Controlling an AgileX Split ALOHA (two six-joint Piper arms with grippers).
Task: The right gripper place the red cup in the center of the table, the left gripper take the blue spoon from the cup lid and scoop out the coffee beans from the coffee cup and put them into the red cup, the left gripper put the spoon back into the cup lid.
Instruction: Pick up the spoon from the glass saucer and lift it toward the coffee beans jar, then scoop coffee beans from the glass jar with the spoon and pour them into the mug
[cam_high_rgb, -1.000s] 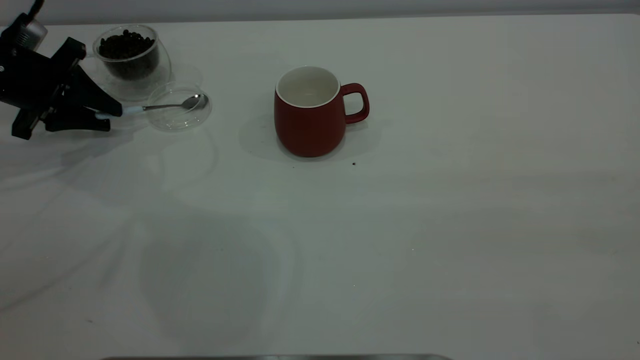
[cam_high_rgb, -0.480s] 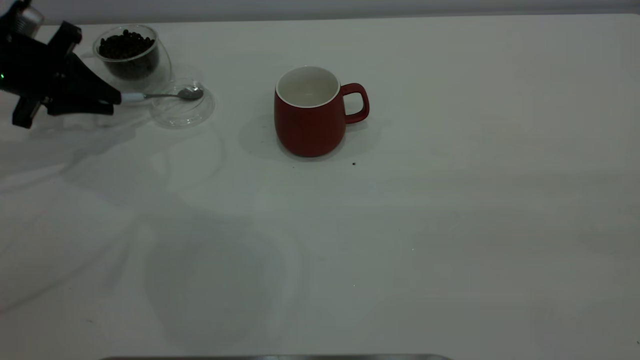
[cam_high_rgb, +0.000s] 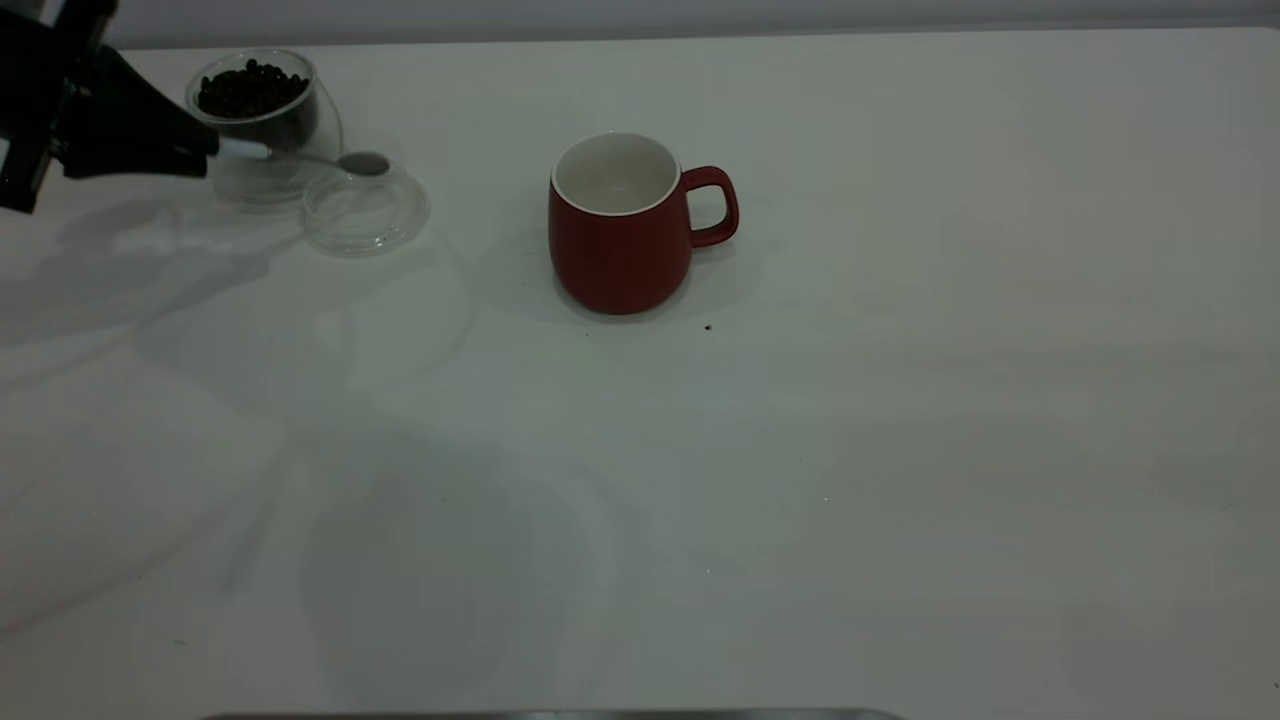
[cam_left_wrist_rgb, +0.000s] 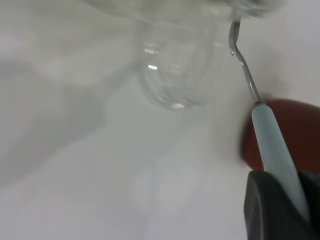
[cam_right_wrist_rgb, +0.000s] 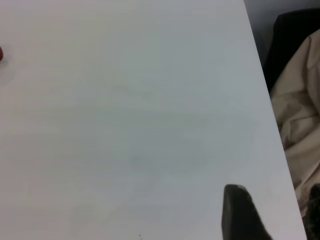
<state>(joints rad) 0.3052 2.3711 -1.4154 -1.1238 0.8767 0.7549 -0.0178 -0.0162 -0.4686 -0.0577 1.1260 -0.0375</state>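
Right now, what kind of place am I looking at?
Probably a robot test bench, not a kitchen: a bare plain white table, a black left gripper holding a pale-blue-handled metal spoon, a clear glass cup of dark coffee beans and a dark red mug.

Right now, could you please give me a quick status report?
Left gripper shut on blue-handled metal spoon, lifted above clear glass lid. Dark red mug centred, empty. Right gripper parked. Path clear.

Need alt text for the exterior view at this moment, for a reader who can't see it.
At the far left, the left gripper holds the blue spoon by its handle, lifted above the empty cup lid, beside the coffee cup of coffee beans. The empty red cup stands mid-table.
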